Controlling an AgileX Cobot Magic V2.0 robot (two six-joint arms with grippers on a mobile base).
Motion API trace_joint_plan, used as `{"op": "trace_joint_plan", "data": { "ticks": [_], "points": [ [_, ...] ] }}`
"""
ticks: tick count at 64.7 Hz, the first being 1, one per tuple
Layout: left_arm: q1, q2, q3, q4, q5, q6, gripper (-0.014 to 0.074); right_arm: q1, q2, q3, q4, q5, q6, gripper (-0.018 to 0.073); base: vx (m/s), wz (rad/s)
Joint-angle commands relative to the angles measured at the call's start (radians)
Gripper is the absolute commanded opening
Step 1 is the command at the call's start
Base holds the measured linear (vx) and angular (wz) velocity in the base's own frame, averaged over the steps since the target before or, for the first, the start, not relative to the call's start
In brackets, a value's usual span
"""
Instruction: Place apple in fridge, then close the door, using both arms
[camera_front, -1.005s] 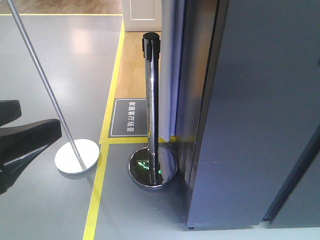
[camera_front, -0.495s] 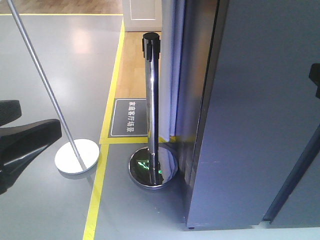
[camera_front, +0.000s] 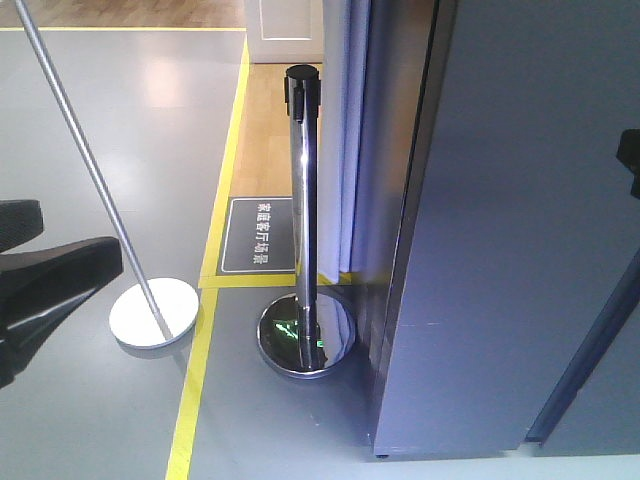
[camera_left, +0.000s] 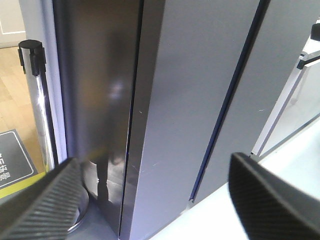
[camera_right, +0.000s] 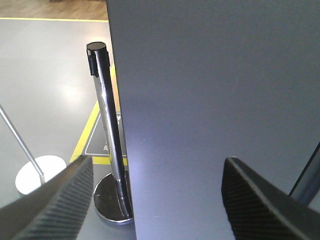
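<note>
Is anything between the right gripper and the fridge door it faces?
Nothing visible. In the right wrist view the right gripper is open, and the door's plain grey face fills the gap between its fingers. The chrome barrier post stands off to the left. No apple shows.

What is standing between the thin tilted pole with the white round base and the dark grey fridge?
A chrome barrier post on a round base, beside the fridge, shown in the front view.

The grey floor (camera_front: 100, 400) carries a chrome stanchion (camera_front: 305, 250) left of the right gripper (camera_right: 155, 200), a white disc base (camera_front: 155, 313), and the fridge (camera_front: 500, 250).
</note>
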Motion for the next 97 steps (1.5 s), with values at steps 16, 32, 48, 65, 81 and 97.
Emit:
{"op": "trace_joint_plan", "data": {
  "ticks": [16,32,48,65,81,97],
  "points": [
    [-0.002,0.003,-0.025,0.084,-0.099,-0.009,-0.0008,0.0,-0.006,-0.026,0.11,-0.045,-0.157,-0.0014,0.0,0.0],
    [-0.002,-0.106,-0.011,0.464,0.004,-0.186,-0.0006,0.0,-0.126,0.103,0.193,-0.092,-0.303,-0.0008,0.0,0.0],
    [-0.002,-0.318,0.204,0.622,0.03,-0.306,-0.0006,0.0,-0.357,0.369,0.255,-0.163,-0.302,-0.0008,0.0,0.0],
    [-0.002,-0.456,0.383,0.614,0.054,-0.335,-0.0006,0.0,-0.478,0.515,0.296,-0.125,-0.302,-0.0008,0.0,0.0],
    [-0.002,-0.474,0.395,0.614,0.067,-0.334,-0.0005,0.0,-0.479,0.534,0.308,-0.019,-0.302,-0.0008,0.0,0.0],
    [-0.002,-0.474,0.395,0.614,0.067,-0.333,-0.0005,0.0,-0.479,0.534,0.308,0.056,-0.302,-0.0008,0.0,0.0]
  ]
}}
